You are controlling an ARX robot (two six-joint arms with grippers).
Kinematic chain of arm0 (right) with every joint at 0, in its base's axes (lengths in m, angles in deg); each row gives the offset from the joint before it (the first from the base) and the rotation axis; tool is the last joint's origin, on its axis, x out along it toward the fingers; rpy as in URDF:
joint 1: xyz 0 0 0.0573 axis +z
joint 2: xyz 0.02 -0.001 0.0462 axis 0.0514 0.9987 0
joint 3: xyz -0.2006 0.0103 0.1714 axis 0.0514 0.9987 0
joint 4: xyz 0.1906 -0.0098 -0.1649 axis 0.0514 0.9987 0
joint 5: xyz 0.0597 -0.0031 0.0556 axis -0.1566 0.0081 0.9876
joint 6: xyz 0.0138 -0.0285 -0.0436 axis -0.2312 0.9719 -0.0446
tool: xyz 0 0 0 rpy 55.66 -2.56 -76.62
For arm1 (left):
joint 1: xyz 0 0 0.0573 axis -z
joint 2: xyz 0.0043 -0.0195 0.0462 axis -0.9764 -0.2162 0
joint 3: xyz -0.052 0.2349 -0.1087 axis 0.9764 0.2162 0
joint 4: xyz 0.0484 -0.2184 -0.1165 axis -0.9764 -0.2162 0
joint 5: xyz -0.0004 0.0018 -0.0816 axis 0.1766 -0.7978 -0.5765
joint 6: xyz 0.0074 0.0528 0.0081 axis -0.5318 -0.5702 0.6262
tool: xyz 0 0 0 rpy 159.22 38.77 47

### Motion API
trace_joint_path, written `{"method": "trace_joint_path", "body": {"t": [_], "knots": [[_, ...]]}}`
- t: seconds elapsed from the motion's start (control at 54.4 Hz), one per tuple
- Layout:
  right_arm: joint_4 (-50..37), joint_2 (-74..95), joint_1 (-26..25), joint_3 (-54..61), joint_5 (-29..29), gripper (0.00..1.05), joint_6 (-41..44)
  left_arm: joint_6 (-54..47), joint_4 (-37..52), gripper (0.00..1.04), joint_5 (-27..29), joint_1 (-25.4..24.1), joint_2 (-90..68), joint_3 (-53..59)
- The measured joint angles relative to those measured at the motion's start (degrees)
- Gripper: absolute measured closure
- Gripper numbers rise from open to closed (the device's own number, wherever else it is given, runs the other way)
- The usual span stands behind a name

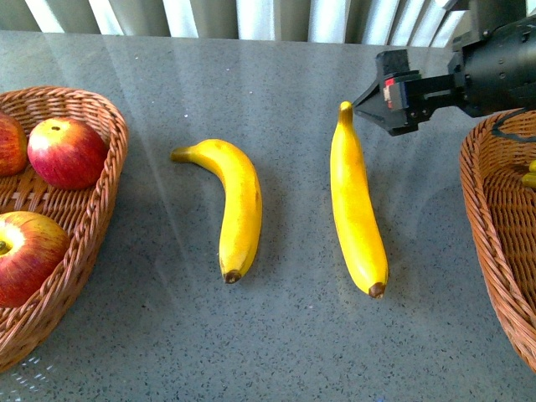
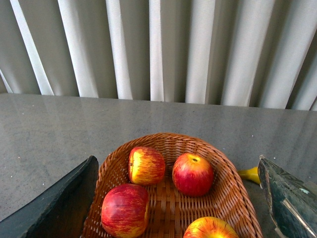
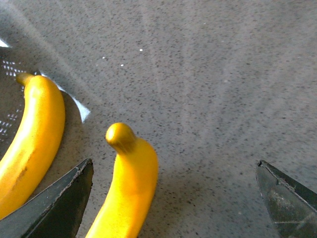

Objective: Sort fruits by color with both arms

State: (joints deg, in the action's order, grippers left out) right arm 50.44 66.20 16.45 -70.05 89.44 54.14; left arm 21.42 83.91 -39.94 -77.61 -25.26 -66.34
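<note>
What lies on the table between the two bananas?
Nothing: in the front view only bare grey tabletop separates the curved banana from the straighter banana.

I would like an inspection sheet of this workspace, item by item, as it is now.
Surface: grey speckled table, with glare.
Job's things: four apples in left basket; left banana and right banana lie on the table, apart; right basket holds a yellow piece, cut off by the frame.
Clutter: nothing seen.
Grippers: right gripper open, at the right banana's stem end; left gripper open, above the apples.
Cables: black cable over the right basket.
Surroundings: pale pleated curtain.
</note>
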Motion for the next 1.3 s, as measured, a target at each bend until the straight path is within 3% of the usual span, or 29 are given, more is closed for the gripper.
{"method": "trace_joint_path", "body": {"t": [0.496, 1.066, 1.304], "knots": [[3.37, 10.93, 4.83, -8.31, -0.24, 0.09, 0.90, 0.00, 0.00, 0.09, -0.02, 0.00, 0.00, 0.00], [4.33, 15.89, 6.03, -10.78, -0.52, 0.09, 1.29, 0.00, 0.00, 0.09, 0.00, 0.00, 0.00, 0.00], [4.02, 16.39, 6.03, -10.71, -0.50, 0.39, 1.22, 0.00, 0.00, 0.09, -0.02, 0.00, 0.00, 0.00]]}}
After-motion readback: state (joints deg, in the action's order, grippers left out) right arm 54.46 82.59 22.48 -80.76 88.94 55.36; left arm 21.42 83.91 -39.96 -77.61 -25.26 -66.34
